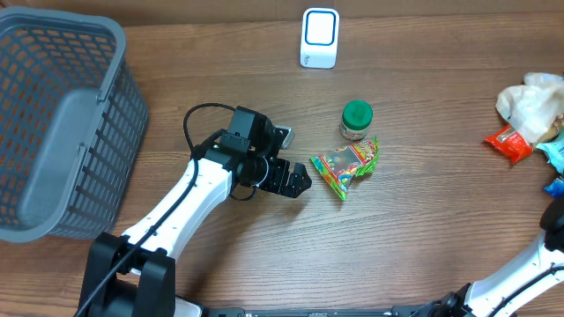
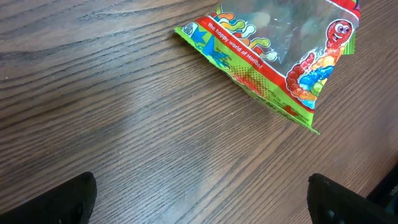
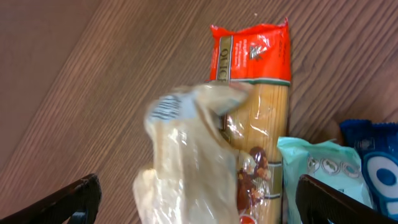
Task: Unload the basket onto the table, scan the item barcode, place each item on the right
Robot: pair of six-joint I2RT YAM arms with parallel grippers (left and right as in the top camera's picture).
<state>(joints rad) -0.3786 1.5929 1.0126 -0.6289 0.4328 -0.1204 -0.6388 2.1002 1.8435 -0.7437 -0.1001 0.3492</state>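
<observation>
A green and red gummy candy bag (image 1: 345,164) lies flat on the wooden table, just right of my left gripper (image 1: 298,182). In the left wrist view the candy bag (image 2: 280,53) lies ahead of the left gripper (image 2: 199,200), whose jaws stand open over bare wood. The white barcode scanner (image 1: 319,38) stands at the table's far edge. My right gripper (image 3: 202,200) is open above a crumpled white plastic bag (image 3: 186,155), which looks blurred and touches neither finger. Under it lies a pasta packet (image 3: 255,68) with a red end.
A grey basket (image 1: 62,123) fills the left side. A green-lidded jar (image 1: 356,119) stands just behind the candy bag. A pile of packets (image 1: 529,114) sits at the right edge, including a teal pack (image 3: 317,168) and a blue pack (image 3: 373,155).
</observation>
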